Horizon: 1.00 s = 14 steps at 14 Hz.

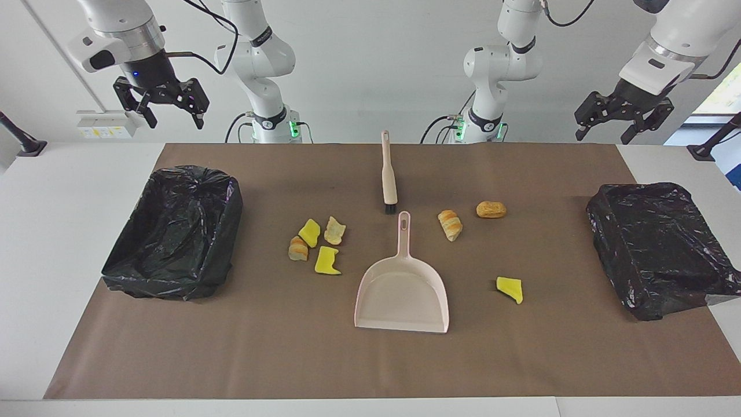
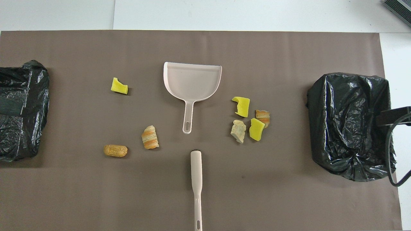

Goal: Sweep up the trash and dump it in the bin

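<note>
Nothing begun: both grippers, left [image 1: 624, 128] and right [image 1: 164, 111], hang spread and empty above the robots' table edge. Trash [image 1: 317, 246] lies at the dustpan's [image 1: 403, 289] ten and two o'clock. Next, I'd judge, grasp brush [image 1: 388, 174] and pan.

Yellow and tan trash [image 1: 317, 246], pink dustpan [image 1: 402, 295] (black-lined bins [image 1: 173, 231])

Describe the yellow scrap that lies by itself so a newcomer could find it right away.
Start at the pink dustpan in the middle of the brown mat. The lone yellow scrap lies beside its pan, toward the left arm's end of the table. The other two yellow pieces sit clustered with tan chunks toward the right arm's end; this one has nothing touching it.
</note>
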Each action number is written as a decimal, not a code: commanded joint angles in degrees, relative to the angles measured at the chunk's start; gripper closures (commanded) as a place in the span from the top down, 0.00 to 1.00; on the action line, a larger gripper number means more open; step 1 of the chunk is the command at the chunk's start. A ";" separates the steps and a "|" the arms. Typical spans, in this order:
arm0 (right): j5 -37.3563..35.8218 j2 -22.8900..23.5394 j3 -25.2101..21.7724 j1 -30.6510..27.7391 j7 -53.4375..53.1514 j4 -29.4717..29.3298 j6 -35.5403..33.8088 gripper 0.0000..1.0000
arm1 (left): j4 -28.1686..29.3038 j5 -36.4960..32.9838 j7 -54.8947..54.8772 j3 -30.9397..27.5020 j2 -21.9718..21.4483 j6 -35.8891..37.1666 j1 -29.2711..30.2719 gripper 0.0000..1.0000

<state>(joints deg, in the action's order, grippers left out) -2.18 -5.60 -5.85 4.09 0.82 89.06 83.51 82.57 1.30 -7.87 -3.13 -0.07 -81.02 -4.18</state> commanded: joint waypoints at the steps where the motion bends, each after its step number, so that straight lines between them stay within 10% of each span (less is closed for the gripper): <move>1: -0.37 0.92 0.23 -1.10 1.55 -0.63 -3.33 1.00 | 0.66 0.46 -1.09 -0.03 -0.81 1.04 0.14 1.00; 14: 0.33 1.55 1.98 1.53 -5.73 0.25 -0.10 1.00 | 1.01 0.46 0.23 0.32 -1.16 1.13 -0.56 1.00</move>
<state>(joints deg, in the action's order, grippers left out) -2.13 -4.79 -4.86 5.24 -1.82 89.39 82.25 82.71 1.34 -7.98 -2.54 -0.13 -80.62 -4.23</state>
